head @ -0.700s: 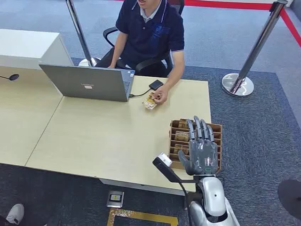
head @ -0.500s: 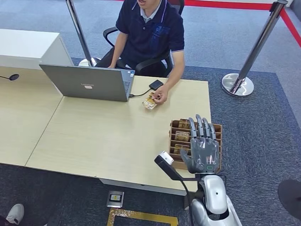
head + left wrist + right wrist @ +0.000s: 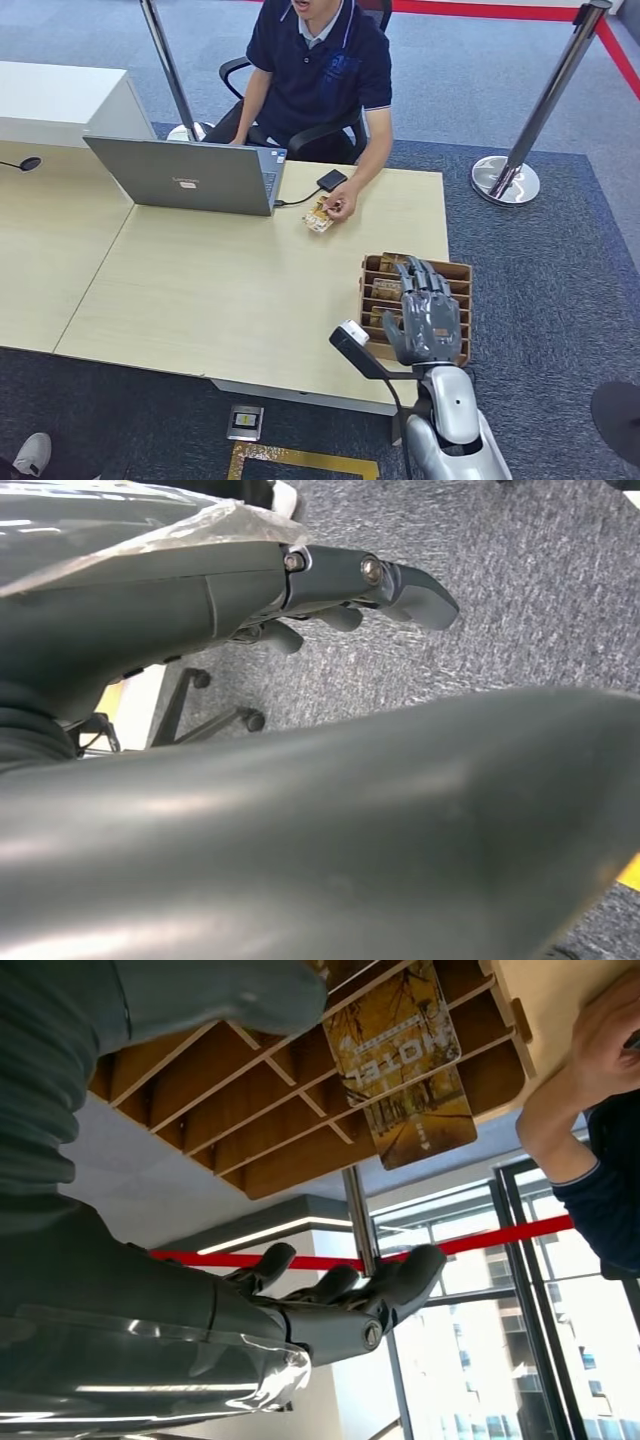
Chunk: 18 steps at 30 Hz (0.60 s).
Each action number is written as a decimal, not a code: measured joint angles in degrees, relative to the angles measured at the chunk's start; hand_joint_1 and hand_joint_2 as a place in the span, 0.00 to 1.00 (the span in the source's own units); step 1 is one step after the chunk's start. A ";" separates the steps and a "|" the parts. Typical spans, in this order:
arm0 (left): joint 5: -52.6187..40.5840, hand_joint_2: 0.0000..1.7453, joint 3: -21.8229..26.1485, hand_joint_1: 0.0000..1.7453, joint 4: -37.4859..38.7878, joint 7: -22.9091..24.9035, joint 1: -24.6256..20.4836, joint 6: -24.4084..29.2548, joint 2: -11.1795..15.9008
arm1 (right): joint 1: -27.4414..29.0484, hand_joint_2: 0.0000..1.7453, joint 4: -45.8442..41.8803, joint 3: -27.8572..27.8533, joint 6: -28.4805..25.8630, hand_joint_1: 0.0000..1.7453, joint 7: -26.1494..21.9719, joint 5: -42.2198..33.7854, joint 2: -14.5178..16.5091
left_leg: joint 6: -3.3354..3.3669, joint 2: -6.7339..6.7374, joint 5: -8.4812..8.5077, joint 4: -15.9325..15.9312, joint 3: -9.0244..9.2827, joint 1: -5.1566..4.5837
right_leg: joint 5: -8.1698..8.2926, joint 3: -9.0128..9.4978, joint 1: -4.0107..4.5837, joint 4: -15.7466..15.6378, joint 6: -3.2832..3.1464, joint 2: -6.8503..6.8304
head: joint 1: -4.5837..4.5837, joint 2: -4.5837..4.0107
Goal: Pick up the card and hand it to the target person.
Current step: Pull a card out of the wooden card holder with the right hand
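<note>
A wooden slotted card holder (image 3: 463, 276) stands at the near right corner of the table, with yellow-brown hotel cards (image 3: 386, 289) in its slots. My right hand (image 3: 427, 316) hovers over the holder with fingers spread and tipped toward it, holding nothing. The right wrist view has the same holder (image 3: 249, 1110), two cards (image 3: 392, 1030) and my empty right hand (image 3: 340, 1300). The seated person (image 3: 324, 70) across the table presses another card (image 3: 319, 216) to the tabletop with one hand (image 3: 341, 205). My left hand (image 3: 355, 580) hangs over grey carpet, fingers straight and empty.
A grey laptop (image 3: 189, 175) stands open before the person, with a small black device (image 3: 331, 180) cabled beside it. The light wood table (image 3: 211, 290) has bare room left of the holder. Stanchions stand at the back left (image 3: 167, 65) and right (image 3: 506, 180).
My right hand has shifted slightly right and its fingers have tipped forward and down over the card holder. The person and the card under their hand have not moved.
</note>
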 joint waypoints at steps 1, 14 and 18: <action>0.01 0.00 0.00 0.00 0.01 0.01 0.00 0.00 0.00 | -0.07 1.00 0.41 -0.07 0.00 0.20 -0.02 -0.08 0.15 | 0.00 0.00 0.00 0.00 0.00 0.00 | 0.00 0.00 0.00 0.00 0.00 0.00 | 0.00 0.00; -0.45 0.00 0.00 0.00 0.08 0.02 0.00 -0.16 0.00 | 0.04 1.00 4.45 -0.43 -0.10 0.53 -0.23 -0.63 1.90 | 0.00 0.00 -0.01 0.00 -0.02 0.00 | -0.01 -0.02 0.00 0.00 0.00 0.00 | 0.01 0.00; -0.45 0.00 0.00 0.00 0.09 0.03 0.01 -0.10 0.00 | 0.49 1.00 4.57 -0.48 -0.18 0.48 -0.23 -0.76 2.07 | 0.00 0.00 -0.01 0.00 -0.02 0.00 | -0.01 -0.02 0.00 0.00 0.00 0.00 | 0.00 0.00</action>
